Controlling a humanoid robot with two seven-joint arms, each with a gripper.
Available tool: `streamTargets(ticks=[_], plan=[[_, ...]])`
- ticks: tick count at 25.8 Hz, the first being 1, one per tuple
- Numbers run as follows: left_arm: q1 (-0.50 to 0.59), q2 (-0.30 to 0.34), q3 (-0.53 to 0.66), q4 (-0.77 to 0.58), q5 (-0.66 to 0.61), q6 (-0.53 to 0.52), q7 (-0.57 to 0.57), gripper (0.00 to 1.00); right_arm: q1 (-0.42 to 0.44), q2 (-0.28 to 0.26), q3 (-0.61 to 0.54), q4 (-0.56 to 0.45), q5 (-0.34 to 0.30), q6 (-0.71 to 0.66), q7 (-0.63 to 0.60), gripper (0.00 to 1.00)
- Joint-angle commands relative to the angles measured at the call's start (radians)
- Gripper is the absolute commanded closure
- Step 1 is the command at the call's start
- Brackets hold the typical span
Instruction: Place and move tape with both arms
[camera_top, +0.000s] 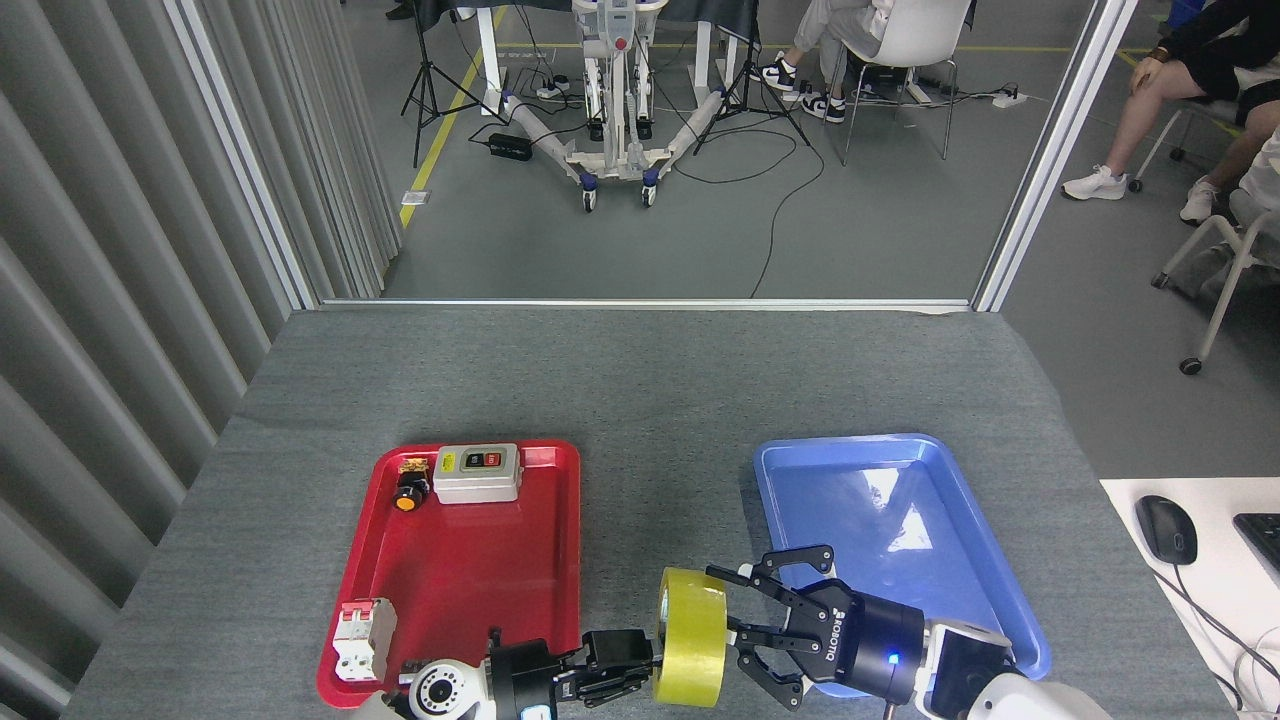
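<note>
The tape (692, 640), a yellow roll, stands on edge in the air over the grey table (640, 380), between the two trays near the front edge. My left gripper (648, 662) comes in from the lower left and is shut on the roll's left side. From the right, my right gripper (742, 632) reaches toward the roll. It is open, with its black fingers (775, 578) spread close to the roll's right face, one above and one below. I cannot tell whether they touch the roll.
A red tray (470, 570) at the left holds a grey switch box (477, 472), an orange push button (408, 494) and a white circuit breaker (362, 637). A blue tray (900, 520) lies at the right. A mouse (1166, 529) sits on a white desk. Seated people are beyond the table.
</note>
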Motion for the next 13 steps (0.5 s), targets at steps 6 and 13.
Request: streamTargets(ticks=[6, 13], plan=[[0.000, 0.003, 0.000, -0.001, 0.000, 0.001, 0.000, 1.00, 0.000, -0.001, 0.000, 0.000, 0.002, 0.002, 0.001, 0.75], [0.000, 0.008, 0.000, 0.000, -0.005, 0.018, 0.007, 0.80, 0.000, -0.003, 0.000, 0.000, 0.012, 0.002, 0.001, 0.84]])
